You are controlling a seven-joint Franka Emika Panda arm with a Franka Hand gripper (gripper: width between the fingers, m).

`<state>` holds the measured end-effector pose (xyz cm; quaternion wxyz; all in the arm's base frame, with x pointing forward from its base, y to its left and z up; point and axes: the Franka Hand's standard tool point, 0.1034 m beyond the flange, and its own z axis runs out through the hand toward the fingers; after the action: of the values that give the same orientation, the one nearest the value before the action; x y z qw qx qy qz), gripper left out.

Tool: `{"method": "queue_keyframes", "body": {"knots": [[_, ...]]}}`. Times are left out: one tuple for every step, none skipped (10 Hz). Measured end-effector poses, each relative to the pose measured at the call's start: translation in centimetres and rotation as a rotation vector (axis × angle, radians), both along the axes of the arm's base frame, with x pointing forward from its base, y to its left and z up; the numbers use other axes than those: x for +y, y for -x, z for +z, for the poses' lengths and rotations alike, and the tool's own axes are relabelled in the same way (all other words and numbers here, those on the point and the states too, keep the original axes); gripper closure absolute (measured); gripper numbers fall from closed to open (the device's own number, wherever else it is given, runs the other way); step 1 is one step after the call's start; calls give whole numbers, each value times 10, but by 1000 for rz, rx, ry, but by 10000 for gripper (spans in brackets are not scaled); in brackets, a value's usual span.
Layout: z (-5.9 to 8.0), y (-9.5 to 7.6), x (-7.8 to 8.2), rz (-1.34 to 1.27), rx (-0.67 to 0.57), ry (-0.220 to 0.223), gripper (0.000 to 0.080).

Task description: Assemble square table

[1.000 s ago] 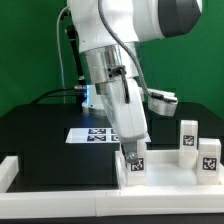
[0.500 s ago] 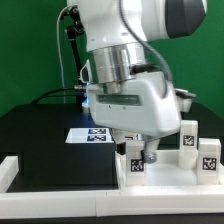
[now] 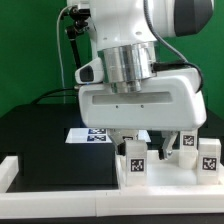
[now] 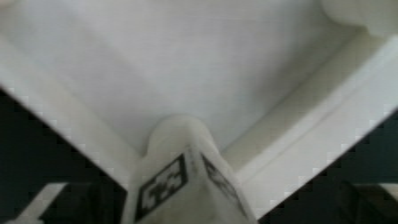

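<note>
The arm's wrist housing fills the middle of the exterior view, and the end effector (image 3: 137, 150) comes down just above a short white table leg (image 3: 134, 165) that stands upright on the white square tabletop (image 3: 165, 178). In the wrist view the same leg (image 4: 183, 175) rises between the fingers with its black-and-white tag facing the camera, and the tabletop's flat face and raised rim (image 4: 329, 95) spread out beyond it. The fingertips show below the housing in one view and are at the bottom corners in the other, so I can tell that the end effector is not closed on the leg but merely straddling it.

Two more legs (image 3: 198, 152) stand to the exterior view's right of the end effector, near but apart from it. The marker board (image 3: 98, 135) lies on the black counter (image 3: 40, 140) behind it, and a white border bar (image 3: 15, 168) lies well off to the exterior view's left.

The step appears to be seating or turning this leg into the tabletop. To do it well, I would keep the wrist axis straight over the leg so it stays vertical. Press down only gently, since a sideways push could tip the leg or slide the tabletop. The wide housing should stay clear of the neighbouring legs.
</note>
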<state>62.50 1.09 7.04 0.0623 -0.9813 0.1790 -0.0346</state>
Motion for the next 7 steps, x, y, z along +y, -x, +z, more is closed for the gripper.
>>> {"method": "queue_keyframes", "body": {"knots": [[0, -1, -4, 146, -22, 20, 151], [-1, 0, -9, 251, -36, 34, 151], [-1, -1, -14, 310, -53, 46, 151], [-1, -1, -13, 298, -52, 43, 160], [-1, -1, -12, 282, -51, 40, 160], [-1, -1, -12, 270, -50, 38, 325], [-1, -1, -12, 234, -46, 33, 461]]}}
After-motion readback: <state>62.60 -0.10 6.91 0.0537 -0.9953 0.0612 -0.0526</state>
